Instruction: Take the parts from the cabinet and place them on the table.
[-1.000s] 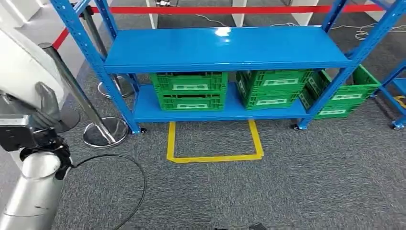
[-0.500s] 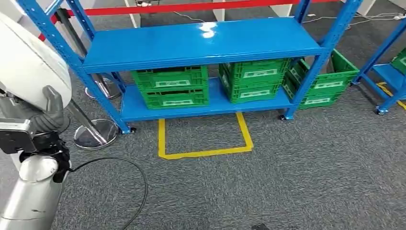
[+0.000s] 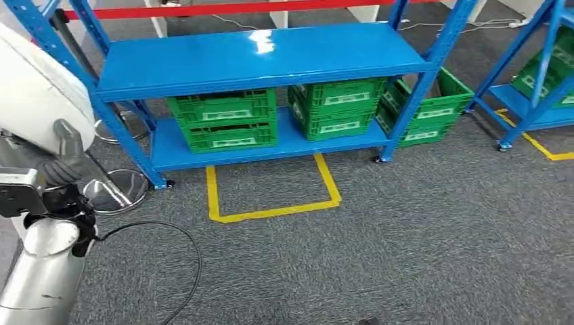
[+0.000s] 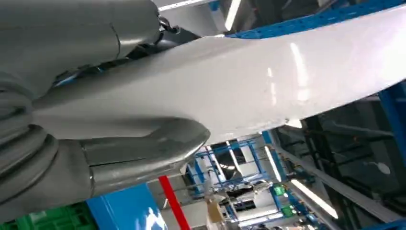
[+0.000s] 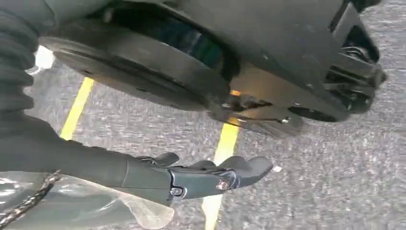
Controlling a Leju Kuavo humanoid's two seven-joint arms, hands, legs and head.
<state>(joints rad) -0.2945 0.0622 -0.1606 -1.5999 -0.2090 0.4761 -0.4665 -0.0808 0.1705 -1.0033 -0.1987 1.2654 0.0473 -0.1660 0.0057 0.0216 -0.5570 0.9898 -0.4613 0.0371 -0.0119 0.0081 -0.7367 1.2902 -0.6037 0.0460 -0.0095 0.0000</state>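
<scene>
A large, smooth, glossy white curved part [image 3: 40, 88] fills the upper left of the head view. The left hand [image 3: 64, 159] grasps it, its thick grey thumb [image 4: 143, 148] pressed against the white surface.

In the right wrist view the right hand [image 5: 191, 177] is open with its dark fingers stretched out over the carpet. It holds nothing.

At the top centre of the head view stands a blue metal shelving rack [image 3: 257, 54]. Green plastic crates [image 3: 222, 120] sit stacked on its lower shelf, each with a white label whose writing is too small to read. Another green crate [image 3: 423, 108] stands just behind the rack's right post.

A square of yellow floor tape [image 3: 271, 211] marks the grey carpet [image 3: 420, 237] in front of the rack. A black cable [image 3: 183, 237] loops at lower left.
</scene>
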